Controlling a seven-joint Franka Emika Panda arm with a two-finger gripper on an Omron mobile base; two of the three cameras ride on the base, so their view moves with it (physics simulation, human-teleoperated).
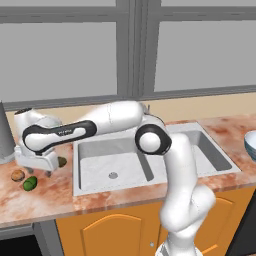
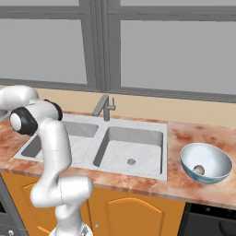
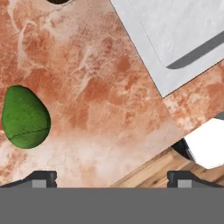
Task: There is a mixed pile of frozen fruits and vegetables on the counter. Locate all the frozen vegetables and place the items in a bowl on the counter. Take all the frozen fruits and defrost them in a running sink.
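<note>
Our pincer (image 3: 112, 177) hangs with jaws apart over the counter (image 3: 109, 96); the green piece (image 3: 25, 117) lies off to one side of it, uncentred, so we must shift sideways.

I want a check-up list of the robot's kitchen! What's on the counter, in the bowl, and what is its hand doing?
Surface: reddish marbled counter around a grey double sink; basins look dry, faucet not visibly running.
Job's things: bright green oblong piece and orange-tan ball lie on the counter left of the sink; dark olive ball partly hidden behind the hand. Mushroom sits inside the pale bowl, right of the sink.
Clutter: grey pot at the far left edge.
Grippers: gripper hovers over the counter, jaws open, holding nothing; green piece lies off to one side.
Cables: nothing seen.
Surroundings: window behind, orange cabinet doors below.
</note>
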